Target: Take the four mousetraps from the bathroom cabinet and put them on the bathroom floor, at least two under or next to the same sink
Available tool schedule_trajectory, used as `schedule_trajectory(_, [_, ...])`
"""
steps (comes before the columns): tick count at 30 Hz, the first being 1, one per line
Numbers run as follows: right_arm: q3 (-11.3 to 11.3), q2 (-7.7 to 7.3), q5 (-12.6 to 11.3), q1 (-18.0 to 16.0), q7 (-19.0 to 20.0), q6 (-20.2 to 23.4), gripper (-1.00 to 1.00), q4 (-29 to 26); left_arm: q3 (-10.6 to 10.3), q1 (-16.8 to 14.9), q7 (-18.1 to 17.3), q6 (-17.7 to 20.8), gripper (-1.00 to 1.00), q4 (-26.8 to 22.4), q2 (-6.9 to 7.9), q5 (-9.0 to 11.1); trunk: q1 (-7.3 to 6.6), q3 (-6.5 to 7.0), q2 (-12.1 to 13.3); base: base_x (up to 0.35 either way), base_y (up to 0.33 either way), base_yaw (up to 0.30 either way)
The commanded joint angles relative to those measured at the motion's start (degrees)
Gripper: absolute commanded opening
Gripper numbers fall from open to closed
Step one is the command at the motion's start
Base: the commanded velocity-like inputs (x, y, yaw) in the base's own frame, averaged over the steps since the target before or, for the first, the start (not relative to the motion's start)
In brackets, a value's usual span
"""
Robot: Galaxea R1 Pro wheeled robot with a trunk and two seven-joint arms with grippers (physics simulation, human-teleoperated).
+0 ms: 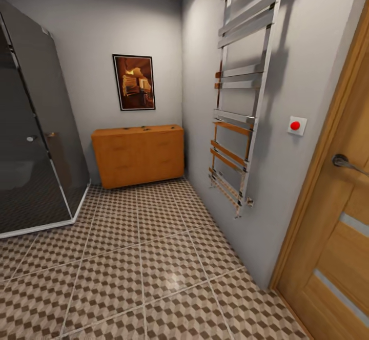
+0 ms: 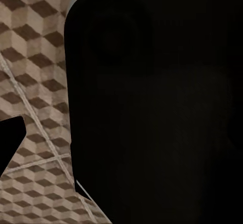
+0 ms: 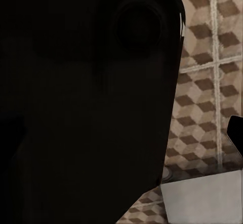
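At the far wall, across the floor [image 1: 154, 273], stands the cabinet [image 1: 138, 155], w/ a framed picture above it and a dark glass shower at its left. On its top sit tiny dark specks, e.g. near [image 1: 145, 127]; prob. the mousetraps, but too small to be sure or to count. A chrome towel rail hangs on the right wall; a wooden door w/ lever handle and a red button are nearer the camera on the right.

Risks, as I judge them: robot is well apart from the cabinet, so the approach comes first. Drifting right could clip an arm on the rail, which sticks out from the wall; drifting left could bump the shower's corner. The traps are tiny and flat, so a grab may slip, or nudge one off the back or side of the top if the fingers come in too low or off-centre. No sink shows from here, so the drop spot has yet to be found.

Jaws: both wrist views are mostly blocked by a big dark body of the robot, w/ tile beside it. Can't tell how far open either is, or whether it holds anything.
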Motion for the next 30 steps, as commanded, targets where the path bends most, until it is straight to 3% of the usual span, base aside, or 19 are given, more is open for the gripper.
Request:
schedule_trajectory(1, [0.01,0.0,0.36,0.01,-0.03,-0.1,1.0,-0.03,0.04,0.02,-0.03,-0.08,1.0,-0.07,0.0,0.04,0.0,-0.04,-0.02,0.0,0.0,0.27])
schedule_trajectory(17, [0.01,0.0,0.36,0.01,-0.01,-0.1,1.0,-0.03,-0.07,0.02,-0.12,-0.08,1.0,-0.07,0.0,0.1,0.0,-0.04,-0.02,0.011,0.0,0.271])
schedule_trajectory(24, [0.01,0.0,0.35,0.01,-0.01,-0.1,1.0,-0.03,0.49,0.02,0.17,0.33,1.0,-0.07,0.03,0.67,0.0,-0.04,-0.02,0.261,0.0,0.222])
schedule_trajectory(30, [0.01,0.0,0.33,0.01,-0.01,-0.1,1.0,-0.03,0.89,0.02,0.39,0.47,1.0,-0.07,0.16,2.44,0.0,-0.04,-0.02,0.316,0.0,0.042])
